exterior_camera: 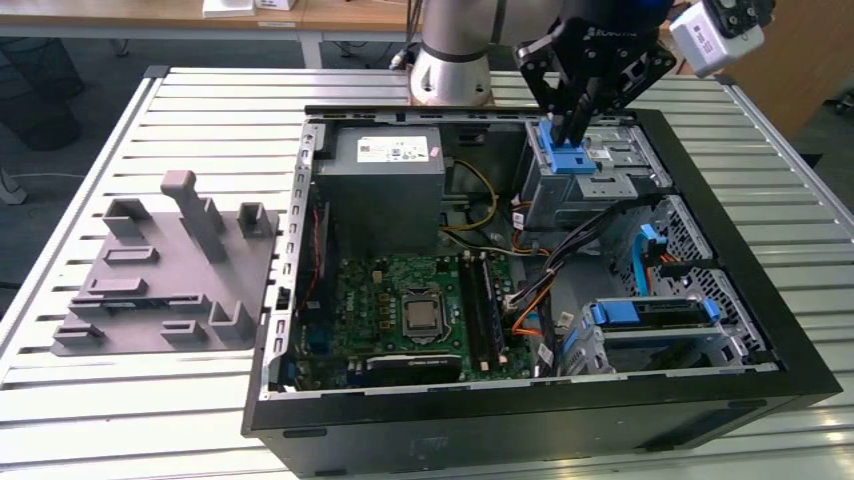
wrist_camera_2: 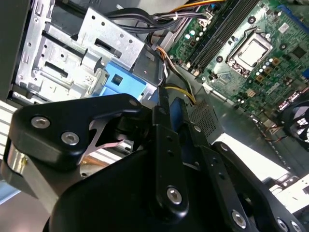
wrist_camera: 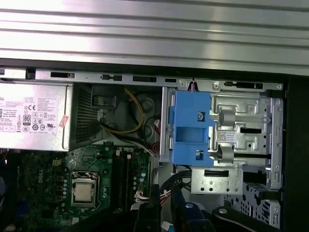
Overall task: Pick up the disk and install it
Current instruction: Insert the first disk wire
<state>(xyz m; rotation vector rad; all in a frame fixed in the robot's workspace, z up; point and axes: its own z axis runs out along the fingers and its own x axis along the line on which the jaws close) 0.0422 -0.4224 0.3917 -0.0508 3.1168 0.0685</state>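
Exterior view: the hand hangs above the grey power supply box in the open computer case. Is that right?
Not quite. In the exterior view the hand hangs above the blue-latched drive cage in the open computer case; the grey power supply box sits to that view's left of it.

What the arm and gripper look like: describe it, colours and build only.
The arm is silver-grey and cylindrical. The gripper is matte black, built of hinged flat bars with silver screw heads and white lettering. A white box is mounted beside it.
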